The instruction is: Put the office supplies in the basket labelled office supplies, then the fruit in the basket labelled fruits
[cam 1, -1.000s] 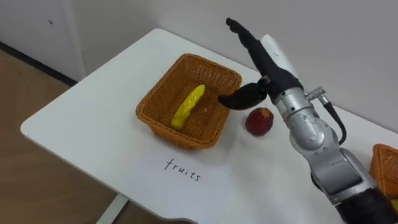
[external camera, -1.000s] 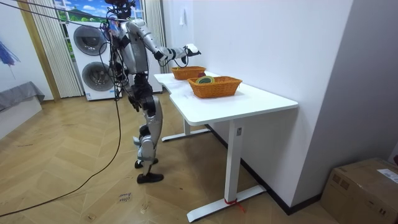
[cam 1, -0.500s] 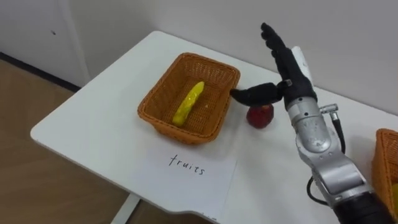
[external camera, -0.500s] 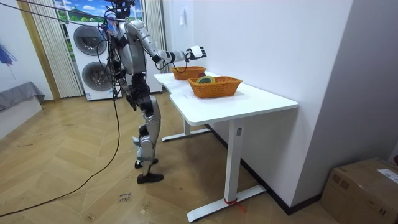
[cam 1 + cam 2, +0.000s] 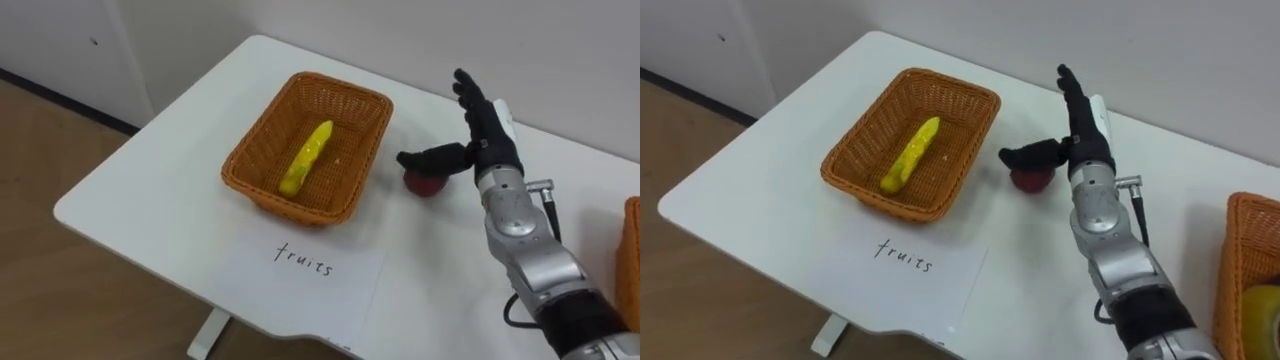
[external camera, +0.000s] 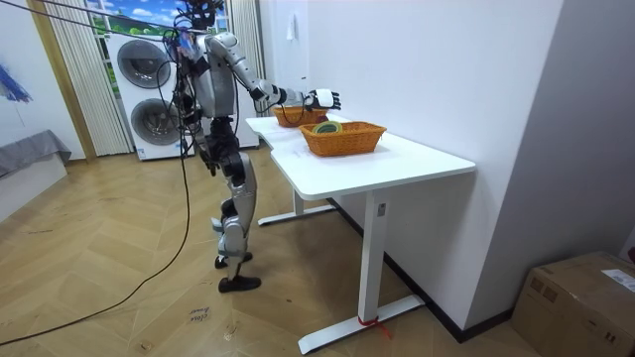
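A white table (image 5: 150,190) stands against a pale wall. Toward its left sits a rectangular basket of orange wicker (image 5: 248,172), and a yellow banana (image 5: 305,158) lies lengthwise on the basket's floor. In front of the basket, at the table's near edge, lies a white sheet of paper with a handwritten word (image 5: 300,275).

Just right of the basket, on the bare tabletop, rests a small red apple (image 5: 424,186) (outside the basket, close to its right wall). The robot's right hand (image 5: 487,148) hangs over the apple. Its arm comes in from the lower right, its fingers are straight and point up and away, and its thumb is spread out to the left across the top of the fruit. The hand is released and grasps nothing. I cannot tell whether the thumb touches the apple.

At the far right edge stands a second orange wicker basket (image 5: 1232,232) with something yellow (image 5: 1258,305) in it, too cut off to identify.

In the room view the robot stands at the table's end on the room view's left, its right arm stretched over the tabletop.
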{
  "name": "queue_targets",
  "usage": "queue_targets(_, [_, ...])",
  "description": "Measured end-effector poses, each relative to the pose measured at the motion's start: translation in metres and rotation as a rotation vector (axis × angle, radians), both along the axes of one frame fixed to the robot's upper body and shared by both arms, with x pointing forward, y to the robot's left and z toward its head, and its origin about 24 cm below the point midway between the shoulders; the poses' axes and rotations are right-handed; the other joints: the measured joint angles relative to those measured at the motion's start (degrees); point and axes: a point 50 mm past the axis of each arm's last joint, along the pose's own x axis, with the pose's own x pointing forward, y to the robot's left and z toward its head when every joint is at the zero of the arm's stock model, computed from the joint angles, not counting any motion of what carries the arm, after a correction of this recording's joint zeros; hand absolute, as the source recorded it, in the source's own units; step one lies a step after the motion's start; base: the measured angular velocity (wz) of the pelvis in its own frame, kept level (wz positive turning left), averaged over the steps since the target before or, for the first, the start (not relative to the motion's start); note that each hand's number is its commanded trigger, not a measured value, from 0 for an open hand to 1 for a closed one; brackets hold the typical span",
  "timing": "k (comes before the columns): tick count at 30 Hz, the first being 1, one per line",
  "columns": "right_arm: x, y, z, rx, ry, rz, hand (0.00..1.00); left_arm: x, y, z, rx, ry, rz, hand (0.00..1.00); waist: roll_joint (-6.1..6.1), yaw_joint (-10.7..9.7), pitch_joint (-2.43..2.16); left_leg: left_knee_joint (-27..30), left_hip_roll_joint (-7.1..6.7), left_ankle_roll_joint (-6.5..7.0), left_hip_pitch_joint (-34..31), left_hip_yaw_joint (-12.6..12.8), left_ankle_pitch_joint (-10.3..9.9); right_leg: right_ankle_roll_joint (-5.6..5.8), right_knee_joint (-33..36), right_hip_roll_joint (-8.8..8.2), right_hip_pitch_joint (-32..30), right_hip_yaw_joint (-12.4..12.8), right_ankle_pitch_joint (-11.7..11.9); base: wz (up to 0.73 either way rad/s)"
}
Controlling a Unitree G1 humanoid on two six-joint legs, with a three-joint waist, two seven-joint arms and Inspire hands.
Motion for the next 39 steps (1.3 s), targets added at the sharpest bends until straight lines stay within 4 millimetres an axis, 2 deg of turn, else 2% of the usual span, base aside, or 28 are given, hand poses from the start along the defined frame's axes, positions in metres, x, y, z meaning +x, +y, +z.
queue_targets(3, [0.0, -0.002, -0.003, -0.001, 0.015, -0.008, 0.0, 0.0, -0.002, -0.001, -0.004, 0.005, -0.006, 0.0, 0.3, 0.0, 0.03, 0.0, 0.0, 0.0, -0.8, 0.0, 0.1, 0.0, 0.1, 0.02, -0.8, 0.0, 0.0, 0.0])
queue_targets(6, [0.0, -0.003, -0.003, 0.028, 0.017, -0.02, 0.0, 0.0, -0.006, -0.002, -0.02, 0.005, -0.018, 0.0, 0.6, -0.1, -0.15, 0.0, -0.05, 0.0, -1.5, 0.1, 0.5, 0.0, 0.3, -0.2, -2.1, -0.1, 0.0, 0.0])
queue_targets(9, [0.0, -0.004, -0.003, 0.032, 0.013, -0.03, 0.0, 0.001, -0.007, -0.002, -0.034, -0.006, -0.009, 0.0, 1.02, -0.4, 0.02, 0.1, -0.01, -0.02, -2.0, 0.0, 0.6, 0.0, 0.9, -0.25, -2.6, -0.1, 0.0, 0.0])
queue_targets(15, [0.0, -0.007, -0.003, 0.023, 0.016, -0.035, 0.0, 0.001, -0.011, -0.003, -0.06, -0.014, 0.001, 0.0, 1.04, -0.6, 0.03, 0.6, -0.16, 0.01, -2.7, 0.0, 0.7, 0.0, 1.1, -0.38, -3.0, -0.3, 0.0, 0.01])
queue_targets(21, [-0.001, -0.01, -0.008, 0.017, 0.039, -0.033, 0.0, 0.0, -0.02, -0.006, -0.083, 0.002, -0.039, 0.0, 1.55, -1.8, 0.57, 1.1, -0.33, 0.07, -3.5, -0.2, 0.7, -0.01, 1.3, -0.51, -3.4, -0.6, 0.0, 0.03])
queue_targets(29, [-0.002, -0.012, -0.011, 0.013, 0.054, -0.033, 0.0, -0.001, -0.02, -0.006, -0.084, 0.003, -0.042, 0.0, 1.51, -1.9, 0.45, 1.4, -0.27, 0.17, -4.0, 0.2, 0.8, -0.03, 2.5, -0.48, -4.7, -0.5, 0.0, -0.03])
queue_targets(39, [-0.002, -0.011, -0.011, 0.007, 0.058, -0.021, 0.0, 0.0, -0.019, -0.008, -0.077, 0.009, -0.04, 0.0, 1.4, -1.8, 0.39, 1.6, -0.62, 0.39, -3.4, 0.0, 1.0, 0.01, 2.9, -1.22, -4.1, -0.7, 0.0, 0.0])
